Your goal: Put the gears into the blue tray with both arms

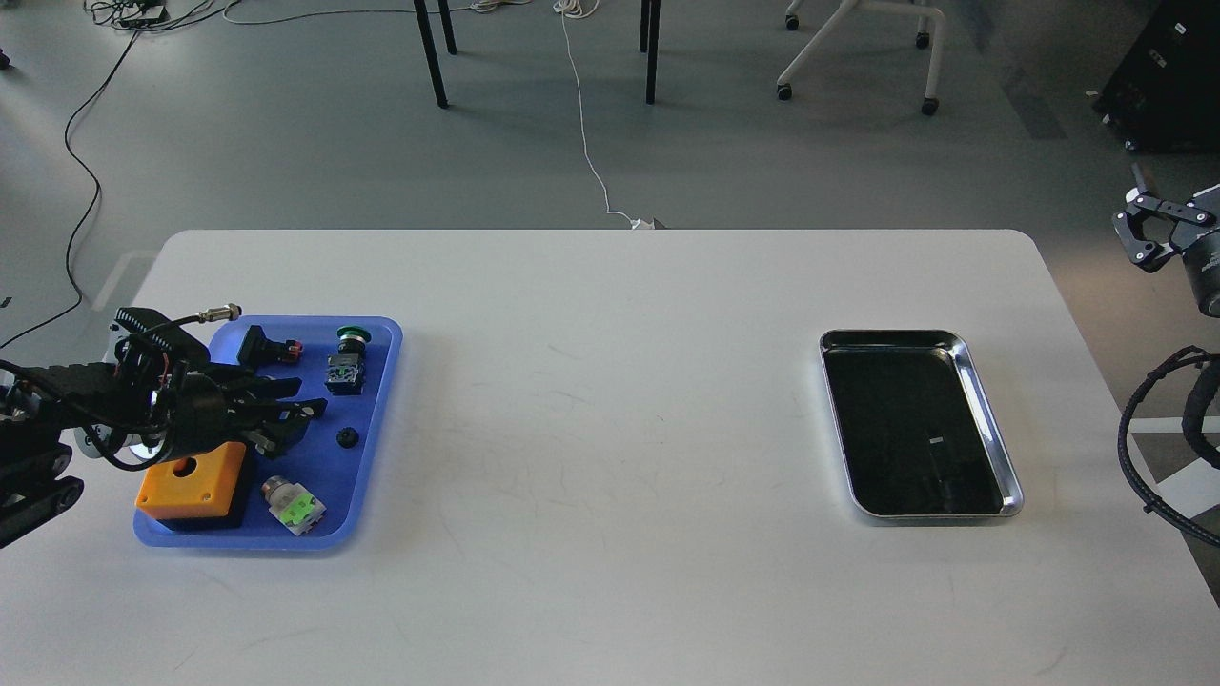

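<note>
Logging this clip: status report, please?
Left pincer over blue tray, open, empty. Right pincer off table's right edge, open. One gear lies in tray; second not seen. Steel tray empty.

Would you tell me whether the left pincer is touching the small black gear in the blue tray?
Apart. The head view shows bare blue tray floor between the left pincer and the gear.

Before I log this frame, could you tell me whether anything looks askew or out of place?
Nothing stands out. One gear lies flat in the blue tray beside the left pincer; the steel tray holds nothing.
</note>
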